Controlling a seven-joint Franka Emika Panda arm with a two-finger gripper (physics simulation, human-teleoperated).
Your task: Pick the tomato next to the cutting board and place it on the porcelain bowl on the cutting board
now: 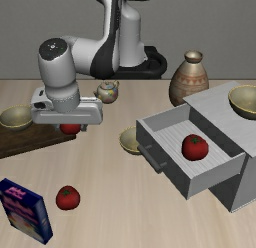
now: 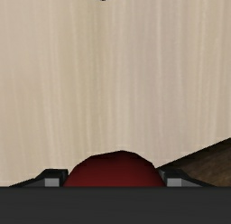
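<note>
Gripper (image 1: 68, 121) was closed on the tomato (image 1: 70, 128), fingers at a medium spread, one on each side. The wrist view agreed: tomato (image 2: 113, 167) sat between the fingertips (image 2: 54, 179), touching both, with the gripper (image 2: 113, 181) looking straight down at bare table (image 2: 108, 83). The tomato looked lifted clear of the table. It hung at the edge of the cutting board (image 1: 28, 142) on the exterior view's right, and the board's edge (image 2: 209, 161) showed just beside it in the wrist view.

Key relation: the porcelain bowl (image 1: 14, 117) sat on the board toward the exterior view's left of the gripper, at roughly the same depth, maybe slightly farther back. Nothing stood between them.

Judgement: pick done, place not yet done. The next move likely needs sideways travel to the exterior view's left over the board, then lowering and letting go over the bowl's middle. The tomato is round, so there is no long axis to align. Risk: if released off-centre, it could roll off the rim.

Distractors:
- Second tomato (image 1: 67, 197) lay near on the table by the blue box (image 1: 25, 210).
- Third tomato (image 1: 195, 146) lay in the open drawer (image 1: 190, 164).
- Another bowl (image 1: 133, 141) stood on the table to the exterior view's right of the gripper.

All were well apart from the target bowl.
</note>
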